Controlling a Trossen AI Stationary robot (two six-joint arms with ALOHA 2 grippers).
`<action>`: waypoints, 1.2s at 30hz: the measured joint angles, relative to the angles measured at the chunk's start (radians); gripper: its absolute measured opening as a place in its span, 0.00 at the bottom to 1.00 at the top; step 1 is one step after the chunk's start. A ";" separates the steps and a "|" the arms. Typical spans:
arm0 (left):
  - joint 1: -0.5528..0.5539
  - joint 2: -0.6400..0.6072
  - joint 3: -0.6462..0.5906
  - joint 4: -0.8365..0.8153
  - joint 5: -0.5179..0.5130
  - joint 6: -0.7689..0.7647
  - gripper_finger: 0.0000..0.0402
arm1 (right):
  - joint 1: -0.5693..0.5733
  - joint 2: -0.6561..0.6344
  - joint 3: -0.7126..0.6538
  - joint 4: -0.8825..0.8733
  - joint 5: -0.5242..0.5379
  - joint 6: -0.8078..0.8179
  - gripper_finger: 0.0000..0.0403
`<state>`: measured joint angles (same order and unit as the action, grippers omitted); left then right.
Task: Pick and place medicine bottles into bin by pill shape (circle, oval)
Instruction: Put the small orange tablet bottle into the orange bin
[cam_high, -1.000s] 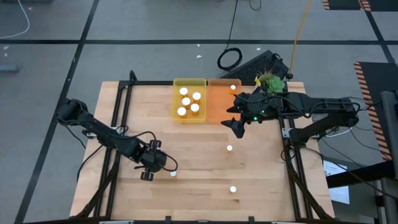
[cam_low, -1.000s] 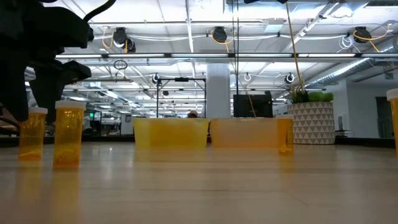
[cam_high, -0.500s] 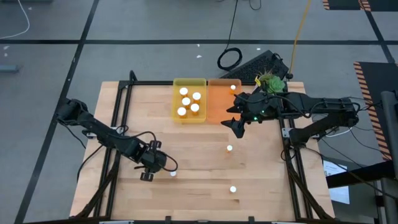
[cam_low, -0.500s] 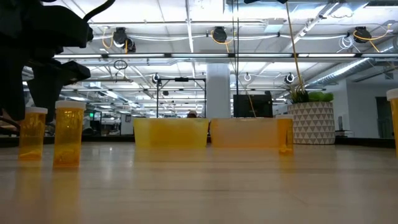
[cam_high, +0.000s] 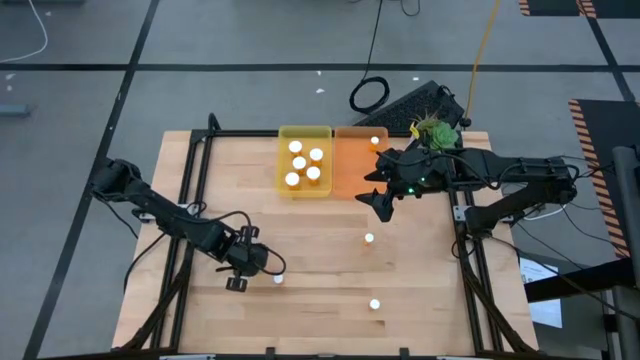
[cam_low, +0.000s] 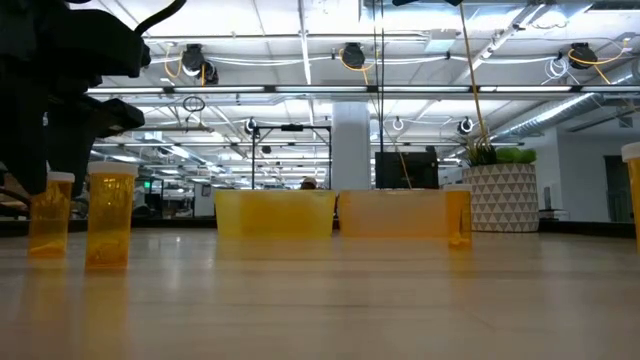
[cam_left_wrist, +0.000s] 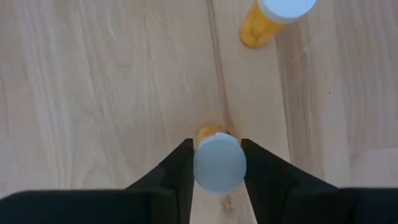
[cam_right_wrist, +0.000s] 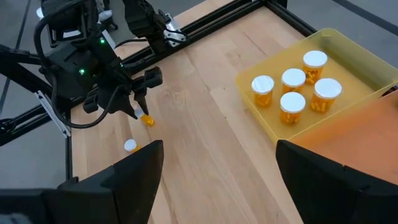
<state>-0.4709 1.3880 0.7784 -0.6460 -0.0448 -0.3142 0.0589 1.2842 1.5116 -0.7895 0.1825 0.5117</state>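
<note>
No readable text, labels, brands, numbers or signs in any view. Bottle caps are plain white and the bottle sides show no legible print. Trays and worktop carry no markings. Room background in the low view shows nothing legible.

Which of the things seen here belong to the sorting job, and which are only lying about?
Belong to the job:
- yellow tray holding five medicine bottles
- orange tray holding one bottle
- loose bottles on the table
- bottle between the left gripper fingers
- right gripper, open near the orange tray

Lying about:
- potted plant
- keyboard
- cable coil
</note>
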 joint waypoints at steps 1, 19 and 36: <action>0.000 0.000 0.000 0.000 0.000 -0.010 0.30 | 0.000 0.000 0.000 0.000 0.000 0.000 0.75; 0.046 -0.001 0.130 -0.114 0.026 0.007 0.24 | 0.000 0.000 0.000 0.000 0.000 -0.007 0.75; 0.052 -0.001 0.111 -0.066 -0.096 -0.095 0.46 | 0.002 -0.002 0.000 -0.059 -0.016 0.001 0.75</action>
<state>-0.4185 1.3869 0.8892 -0.7125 -0.1412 -0.4095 0.0612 1.2819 1.5116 -0.8482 0.1661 0.5127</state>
